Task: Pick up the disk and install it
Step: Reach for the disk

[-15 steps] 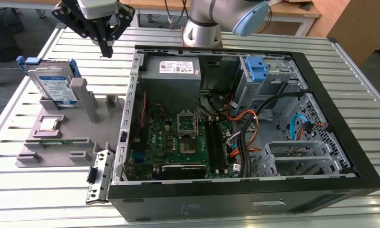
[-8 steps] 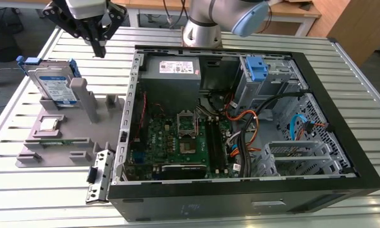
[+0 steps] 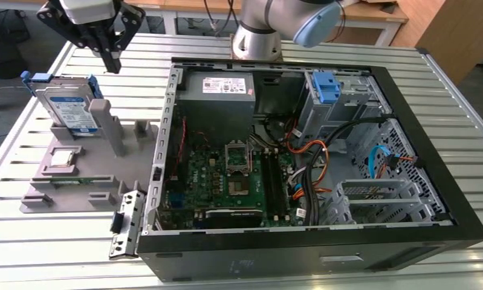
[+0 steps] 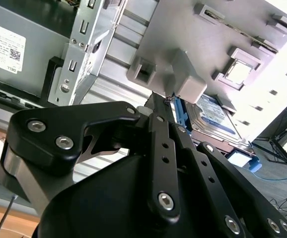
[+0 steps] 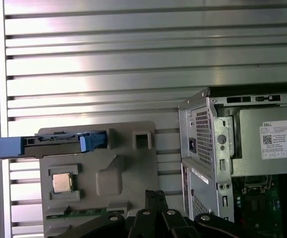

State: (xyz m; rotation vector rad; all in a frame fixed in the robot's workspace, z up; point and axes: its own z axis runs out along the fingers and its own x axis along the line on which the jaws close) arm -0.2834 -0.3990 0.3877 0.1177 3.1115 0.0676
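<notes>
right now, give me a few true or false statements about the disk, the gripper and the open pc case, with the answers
1. The silver hard drive in a blue carrier frame stands on edge in the grey plastic fixture. True.
2. The gripper is clamped on the drive. False: it hangs above the fixture, apart from the drive, jaws shut on nothing.
3. The black computer case lies open, with its green motherboard exposed. True.
4. The small square silver chip sits inside the case. False: it lies in a recess of the grey fixture, outside the case.
</notes>
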